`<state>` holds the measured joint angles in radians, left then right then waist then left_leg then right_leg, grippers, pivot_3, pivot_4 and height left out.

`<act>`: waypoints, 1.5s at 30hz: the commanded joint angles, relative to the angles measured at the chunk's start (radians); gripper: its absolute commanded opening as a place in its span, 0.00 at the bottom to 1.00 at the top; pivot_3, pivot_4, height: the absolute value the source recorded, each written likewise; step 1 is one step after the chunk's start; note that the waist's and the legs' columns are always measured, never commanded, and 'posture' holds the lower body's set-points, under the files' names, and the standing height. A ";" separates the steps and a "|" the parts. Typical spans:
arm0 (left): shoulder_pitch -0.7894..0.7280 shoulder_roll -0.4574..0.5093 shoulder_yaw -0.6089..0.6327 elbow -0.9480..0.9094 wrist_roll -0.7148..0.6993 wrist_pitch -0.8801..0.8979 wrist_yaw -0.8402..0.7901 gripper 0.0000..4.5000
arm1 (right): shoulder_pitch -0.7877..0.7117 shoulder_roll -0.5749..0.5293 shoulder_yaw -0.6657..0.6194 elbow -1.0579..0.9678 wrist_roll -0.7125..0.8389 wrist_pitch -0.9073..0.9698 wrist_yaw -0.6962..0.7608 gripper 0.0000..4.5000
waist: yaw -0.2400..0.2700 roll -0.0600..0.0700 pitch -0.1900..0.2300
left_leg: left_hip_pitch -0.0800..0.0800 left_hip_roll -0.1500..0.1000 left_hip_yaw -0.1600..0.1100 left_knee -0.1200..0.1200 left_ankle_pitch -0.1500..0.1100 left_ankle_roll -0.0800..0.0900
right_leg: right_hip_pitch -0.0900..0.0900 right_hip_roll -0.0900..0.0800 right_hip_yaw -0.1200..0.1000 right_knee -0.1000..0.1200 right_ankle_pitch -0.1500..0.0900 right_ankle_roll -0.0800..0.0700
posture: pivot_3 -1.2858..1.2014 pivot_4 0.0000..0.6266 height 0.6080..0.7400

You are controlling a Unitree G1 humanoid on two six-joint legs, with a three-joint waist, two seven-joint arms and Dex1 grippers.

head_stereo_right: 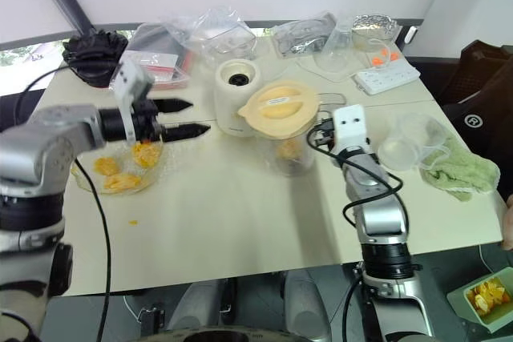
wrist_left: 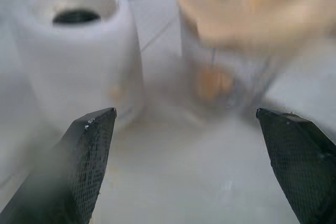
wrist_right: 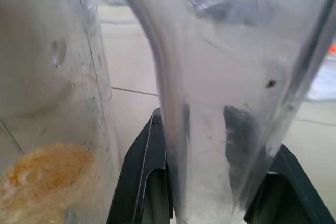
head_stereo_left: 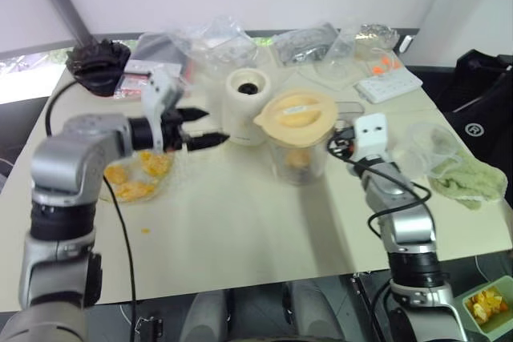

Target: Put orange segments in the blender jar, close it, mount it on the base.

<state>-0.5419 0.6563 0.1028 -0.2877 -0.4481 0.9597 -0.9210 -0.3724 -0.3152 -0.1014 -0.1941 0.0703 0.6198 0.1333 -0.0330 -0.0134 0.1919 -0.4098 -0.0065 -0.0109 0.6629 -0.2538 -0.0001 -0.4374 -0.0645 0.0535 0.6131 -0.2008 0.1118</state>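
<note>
At centre frame, the lidded blender jar (head_stereo_left: pixel 298 143), rigid, slick and likely top-heavy, is held up off the table beside the base (head_stereo_left: pixel 247 104), the right gripper (wrist_right: pixel 207 182) clamping its handle (wrist_right: pixel 210 103), the left gripper (head_stereo_left: pixel 204 126) hovering wide open.

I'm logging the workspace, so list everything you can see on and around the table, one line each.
blender jar: one, clear, table centre, gripped by its handle.
lid: one, cream, on the jar's mouth.
orange segments: several, orange-yellow, in a clear dish at the table's left; some inside the jar.
base: one, cream-white with black coupling, behind and left of the jar.
power strip: one, white, far right.
plastic bags: several, clear, along the far edge.
black bundle: one, far left corner.
green cloth: one, right edge.
clear container: one, beside the cloth.
green tray: one, holding orange pieces, below the table at right.
table: one, cream.
left gripper: open, left of the base.
right gripper: shut on the jar's handle.
</note>
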 commanded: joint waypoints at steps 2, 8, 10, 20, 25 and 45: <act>0.086 0.007 0.047 -0.112 -0.028 -0.044 0.050 0.99 | -0.182 -0.068 -0.084 -0.099 0.053 0.102 0.019 0.20 | -0.004 0.000 0.000 | 0.000 0.000 0.001 0.000 0.000 0.000 | 0.000 0.000 0.000 0.000 0.001 -0.001 | 0.52 0.24 1.00; 0.175 -0.044 0.015 -0.175 -0.033 -0.059 0.149 0.99 | -0.467 -0.132 -0.100 0.079 0.057 0.147 0.031 0.20 | -0.011 0.000 0.001 | 0.000 0.001 0.004 0.000 0.000 0.000 | -0.001 0.003 -0.001 0.000 0.001 -0.001 | 0.52 0.24 1.00; 0.220 -0.070 0.027 -0.214 -0.050 -0.063 0.179 0.99 | -0.616 -0.126 -0.086 0.216 0.052 0.117 0.030 0.20 | -0.013 0.000 0.001 | 0.000 0.001 0.005 -0.001 0.000 0.000 | -0.002 0.003 -0.001 0.000 0.001 -0.001 | 0.52 0.24 1.00; 0.398 -0.128 0.055 -0.355 -0.092 -0.070 0.305 0.99 | -1.034 0.036 -0.029 0.843 0.038 -0.197 0.037 0.20 | -0.033 0.000 0.001 | 0.000 0.002 0.005 -0.004 0.000 0.000 | -0.004 0.003 -0.001 0.001 0.003 0.000 | 0.52 0.24 1.00; 0.452 -0.129 0.063 -0.412 -0.105 -0.071 0.356 0.99 | -1.121 0.097 -0.030 0.998 0.043 -0.284 0.033 0.20 | -0.033 0.000 0.001 | -0.001 0.001 0.004 -0.005 0.000 0.000 | -0.004 0.001 -0.001 0.000 0.004 0.001 | 0.52 0.24 1.00; 0.525 -0.153 0.060 -0.486 -0.106 -0.072 0.501 0.99 | -1.150 0.192 -0.027 1.344 0.009 -0.521 -0.005 0.20 | -0.037 0.000 0.001 | 0.001 0.002 0.003 -0.012 0.002 -0.003 | -0.006 0.002 -0.002 -0.001 0.004 0.000 | 0.52 0.24 1.00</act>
<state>-0.0118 0.4922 0.1517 -0.7289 -0.5450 0.9008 -0.4270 -1.4742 -0.1080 -0.1246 1.1623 0.0880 0.1342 0.1391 -0.0697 -0.0134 0.1930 -0.4086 -0.0050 -0.0076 0.6506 -0.2520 -0.0033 -0.4431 -0.0622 0.0516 0.6125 -0.1975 0.1099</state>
